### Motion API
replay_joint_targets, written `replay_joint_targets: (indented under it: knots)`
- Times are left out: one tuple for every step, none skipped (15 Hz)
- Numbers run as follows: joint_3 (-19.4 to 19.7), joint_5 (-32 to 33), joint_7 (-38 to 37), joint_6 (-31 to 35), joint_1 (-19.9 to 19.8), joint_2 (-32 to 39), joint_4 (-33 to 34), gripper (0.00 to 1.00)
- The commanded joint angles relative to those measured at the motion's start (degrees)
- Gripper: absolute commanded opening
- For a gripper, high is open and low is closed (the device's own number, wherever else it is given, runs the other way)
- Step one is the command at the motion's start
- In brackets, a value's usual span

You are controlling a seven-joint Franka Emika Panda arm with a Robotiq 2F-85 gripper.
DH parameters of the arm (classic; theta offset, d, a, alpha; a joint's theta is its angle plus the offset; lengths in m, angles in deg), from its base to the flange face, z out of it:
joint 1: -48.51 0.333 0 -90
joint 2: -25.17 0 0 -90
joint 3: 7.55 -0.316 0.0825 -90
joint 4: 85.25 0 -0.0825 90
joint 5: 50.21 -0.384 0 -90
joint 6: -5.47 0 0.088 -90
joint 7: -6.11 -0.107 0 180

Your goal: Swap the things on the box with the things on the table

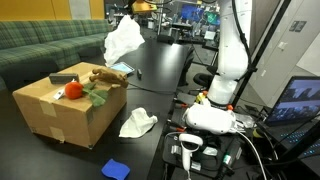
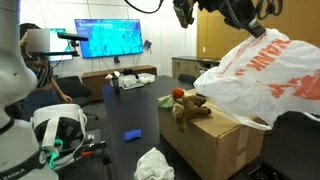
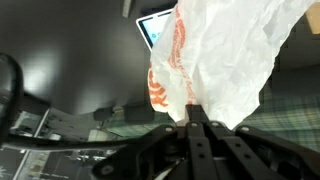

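Bag [image 1: 124, 42] aloft — clear of box [image 1: 55, 112]

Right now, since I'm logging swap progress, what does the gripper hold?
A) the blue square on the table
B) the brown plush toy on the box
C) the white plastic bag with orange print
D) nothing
C: the gripper is shut on the white plastic bag, lifted well above the table.

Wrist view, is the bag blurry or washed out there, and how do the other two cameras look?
Wrist view: the bag is overexposed to near white, close and soft; the tool is a dark silhouette. In an exterior view the bag is blown out against the black table. In an exterior view the screen glares cyan.
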Motion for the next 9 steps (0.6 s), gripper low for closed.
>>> replay_joint_targets:
  knots:
    - [5.88,-0.33,-9.84,1.54,1.36,-3.91,-6.40,0.00]
    - [7.06,-0.20,-12.77,2.53,1.65,-4.29,-8.11,0.00]
    - [7.77,-0.55,-14.55,3.44,1.72,-4.68,-10.05,0.00]
    - [7.80,-1.41,-14.67,3.23,1.62,-5.89,-13.17,0.00]
    - [8.22,-1.56,-16.18,3.30,1.83,-6.34,-15.55,0.00]
    - [8.16,-2.60,-16.46,2.51,1.79,-6.91,-18.29,0.00]
    - [8.09,-3.51,-16.80,1.60,1.80,-7.45,-20.94,0.00]
    - [8.01,-4.96,-17.23,0.55,1.72,-7.98,-23.78,0.00]
    - [7.74,-7.07,-16.98,-1.52,1.44,-8.55,-26.73,0.00]
